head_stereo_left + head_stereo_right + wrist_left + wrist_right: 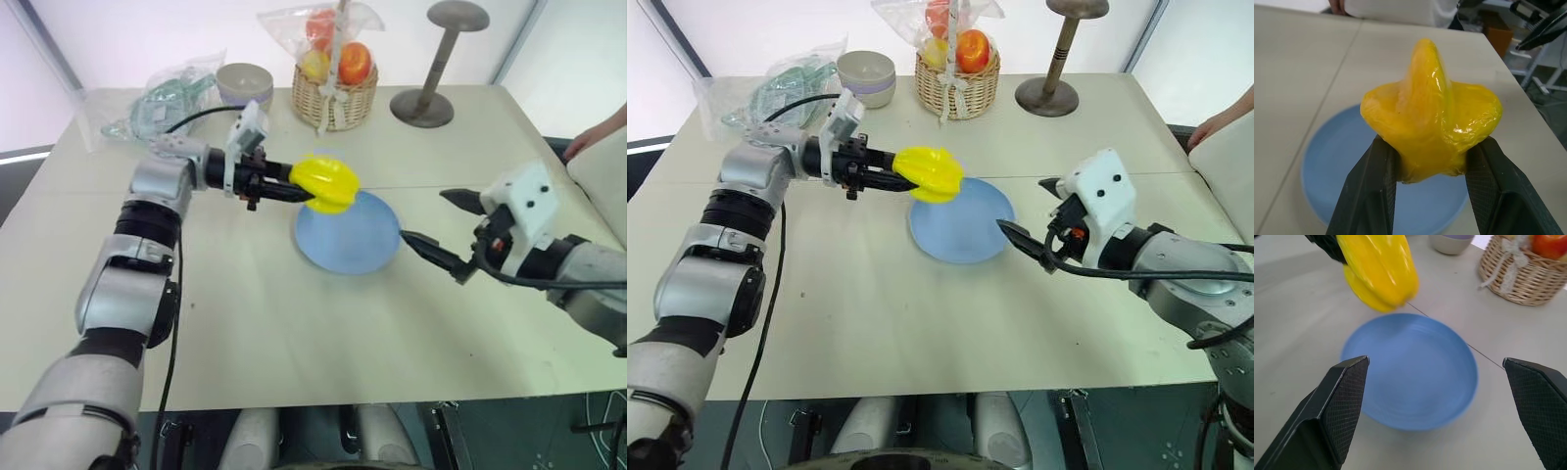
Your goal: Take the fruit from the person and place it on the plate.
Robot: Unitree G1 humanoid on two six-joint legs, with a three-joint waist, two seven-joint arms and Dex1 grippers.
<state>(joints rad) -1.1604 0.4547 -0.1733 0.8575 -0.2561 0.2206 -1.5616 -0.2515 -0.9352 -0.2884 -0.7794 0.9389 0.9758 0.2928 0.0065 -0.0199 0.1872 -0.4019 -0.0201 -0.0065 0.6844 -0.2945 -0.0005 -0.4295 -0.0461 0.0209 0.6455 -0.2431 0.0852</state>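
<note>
The left gripper [312, 195] is closed on the fruit [326, 182] and holds it above the table [294, 323], over the far left edge of the plate [349, 238]. The arm reaches in from the left, and the gripper points to the right, almost level. The right gripper [431, 221] waits just beside the right edge of the plate, and its two fingers stand wide apart. At the far side of the table there is a wicker basket [335, 98] with wrapped round fruits, a small bowl [245, 83], a clear plastic bag [162, 103] and a stand with a round foot [423, 106]. A hand of the person [588, 137] is at the right edge.
</note>
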